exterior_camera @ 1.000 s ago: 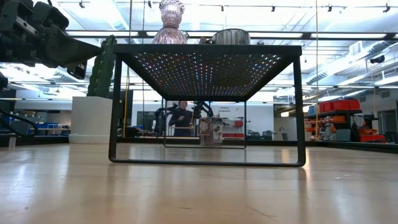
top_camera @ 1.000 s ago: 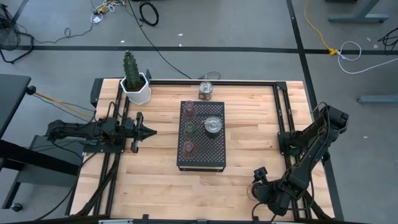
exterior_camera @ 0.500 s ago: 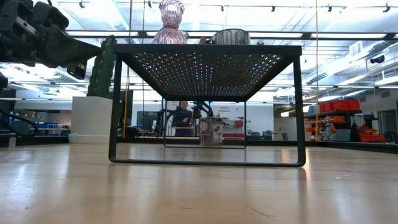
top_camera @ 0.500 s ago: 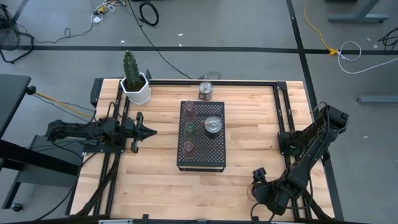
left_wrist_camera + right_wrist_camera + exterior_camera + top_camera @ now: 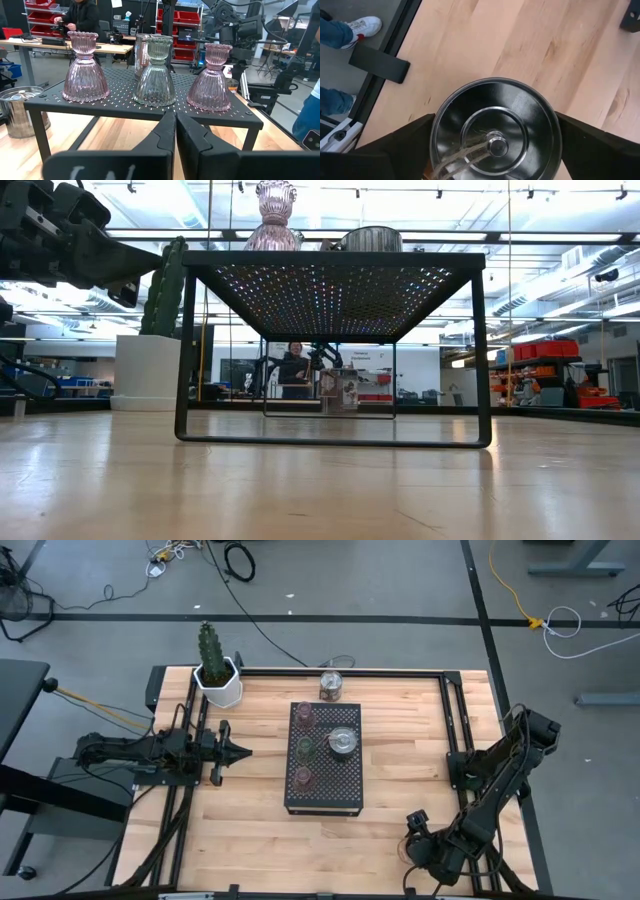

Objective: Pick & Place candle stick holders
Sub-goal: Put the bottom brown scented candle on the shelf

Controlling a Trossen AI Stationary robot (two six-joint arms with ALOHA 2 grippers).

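Right now the left gripper (image 5: 243, 750) hovers over the left part of the wooden desk (image 5: 400, 830), its two fingers pressed together with nothing between them, pointing at the black perforated stand (image 5: 340, 790) at the desk's middle. On that stand three candle stick holders sit in a row along its left side: a pink holder (image 5: 304, 716) at the far end, a green holder (image 5: 306, 747) in the middle and another pink holder (image 5: 303, 778) nearer the front; a wider silvery holder (image 5: 342, 741) stands just beside the green one. A further silvery holder (image 5: 331, 686) rests on the desk beyond the stand, near the back edge. At the desk's back left corner stands a white pot with cactus (image 5: 216, 677). The right gripper (image 5: 418, 845) is at the desk's front right corner, and its wrist view looks down into a round silvery holder (image 5: 495, 130) sitting between its spread fingers (image 5: 400, 140), which flank the holder's sides; whether they touch it I cannot tell.
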